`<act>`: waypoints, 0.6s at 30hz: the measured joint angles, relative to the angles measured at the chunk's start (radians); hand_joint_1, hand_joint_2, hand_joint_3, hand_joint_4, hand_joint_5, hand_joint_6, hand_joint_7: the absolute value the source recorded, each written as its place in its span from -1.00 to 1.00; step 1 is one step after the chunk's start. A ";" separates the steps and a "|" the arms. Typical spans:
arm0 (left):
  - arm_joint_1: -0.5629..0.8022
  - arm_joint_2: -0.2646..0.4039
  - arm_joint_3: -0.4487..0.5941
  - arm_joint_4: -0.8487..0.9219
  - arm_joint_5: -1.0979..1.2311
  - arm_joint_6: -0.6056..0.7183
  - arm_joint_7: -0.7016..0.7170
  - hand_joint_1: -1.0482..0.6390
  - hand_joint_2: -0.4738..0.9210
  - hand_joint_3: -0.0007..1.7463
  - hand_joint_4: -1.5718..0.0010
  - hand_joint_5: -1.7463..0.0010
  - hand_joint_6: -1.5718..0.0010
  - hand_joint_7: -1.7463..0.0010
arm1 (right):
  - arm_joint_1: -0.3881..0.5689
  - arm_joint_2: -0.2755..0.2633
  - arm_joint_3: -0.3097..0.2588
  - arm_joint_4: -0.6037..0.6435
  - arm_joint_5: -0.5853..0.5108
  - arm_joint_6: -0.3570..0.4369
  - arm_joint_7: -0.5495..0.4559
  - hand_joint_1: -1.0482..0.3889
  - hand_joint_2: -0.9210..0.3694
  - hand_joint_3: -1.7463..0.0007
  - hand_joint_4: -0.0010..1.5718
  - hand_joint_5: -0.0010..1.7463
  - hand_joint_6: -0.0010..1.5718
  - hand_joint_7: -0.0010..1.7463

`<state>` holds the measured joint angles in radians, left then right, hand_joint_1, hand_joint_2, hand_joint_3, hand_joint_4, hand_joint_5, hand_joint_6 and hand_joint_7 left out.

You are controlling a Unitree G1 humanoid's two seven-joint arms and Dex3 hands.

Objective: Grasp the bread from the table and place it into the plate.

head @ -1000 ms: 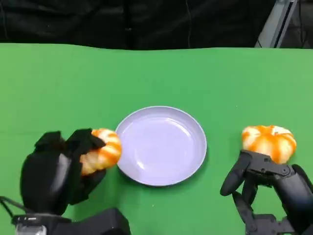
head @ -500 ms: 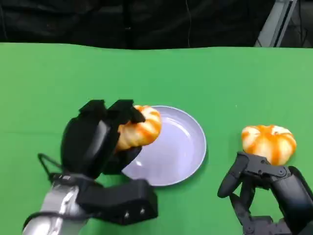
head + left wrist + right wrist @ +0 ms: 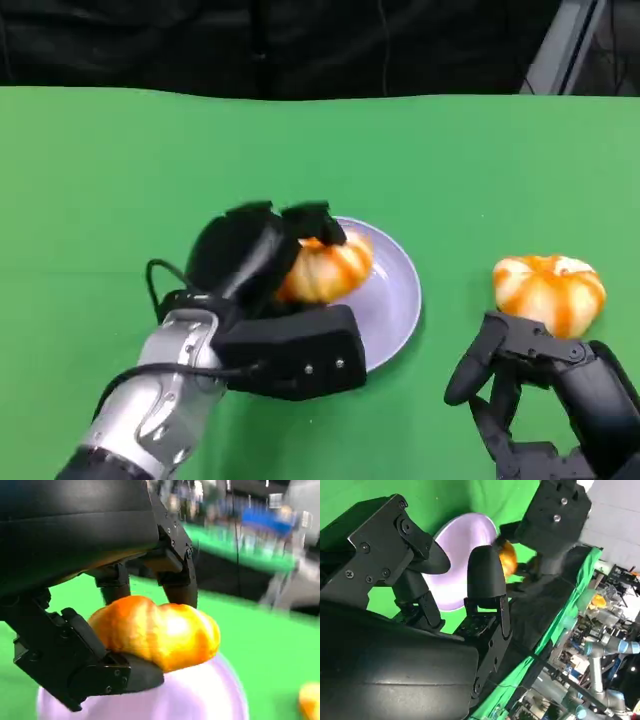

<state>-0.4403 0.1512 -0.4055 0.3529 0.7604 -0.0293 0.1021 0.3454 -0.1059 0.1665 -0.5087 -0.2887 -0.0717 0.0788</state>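
Placement step: the bread [image 3: 325, 268] is held pinched by the left hand [image 3: 262, 258] above the plate [image 3: 392, 300] — lowering and release are called for.

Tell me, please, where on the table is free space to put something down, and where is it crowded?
Free: the wide green table behind the plate, and the strip between the plate and the second bread. Crowded: the plate's left side, where the left hand holds bread over it, and the corner around the right hand.
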 measured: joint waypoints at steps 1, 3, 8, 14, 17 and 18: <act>0.000 0.009 -0.011 -0.012 0.012 0.021 -0.034 -0.44 1.00 -0.74 0.91 0.44 0.61 0.95 | 0.000 0.000 0.000 0.000 0.000 0.000 0.000 0.56 -0.10 -0.53 0.04 0.96 -0.03 0.56; -0.001 0.018 -0.022 -0.029 0.018 0.054 -0.080 -0.63 1.00 -0.66 0.98 0.78 0.82 0.98 | 0.000 0.000 0.000 0.000 0.000 -0.001 0.000 0.56 -0.10 -0.54 0.05 0.97 -0.03 0.56; -0.003 0.041 -0.051 -0.068 0.016 0.135 -0.260 -0.78 1.00 -0.63 1.00 0.99 0.97 0.99 | -0.001 0.000 0.000 0.010 0.002 -0.014 0.000 0.56 -0.09 -0.54 0.06 0.96 -0.03 0.56; -0.003 0.057 -0.060 -0.108 -0.006 0.176 -0.379 -0.87 1.00 -0.57 1.00 1.00 0.97 0.99 | -0.002 -0.001 -0.001 0.018 0.002 -0.016 0.000 0.57 -0.10 -0.53 0.04 0.96 -0.04 0.55; 0.000 0.075 -0.056 -0.148 -0.021 0.186 -0.407 -0.86 1.00 -0.56 1.00 1.00 0.97 0.99 | -0.003 -0.001 0.000 0.018 0.001 -0.016 0.000 0.59 -0.12 -0.51 0.04 0.95 -0.04 0.55; 0.006 0.082 -0.050 -0.170 -0.028 0.188 -0.412 -0.85 1.00 -0.56 1.00 1.00 0.96 0.98 | -0.003 -0.001 0.001 0.018 0.001 -0.016 0.000 0.58 -0.12 -0.50 0.03 0.94 -0.04 0.55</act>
<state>-0.4340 0.2329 -0.4550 0.1831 0.7327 0.1587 -0.3103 0.3422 -0.1068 0.1671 -0.4903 -0.2876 -0.0881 0.0786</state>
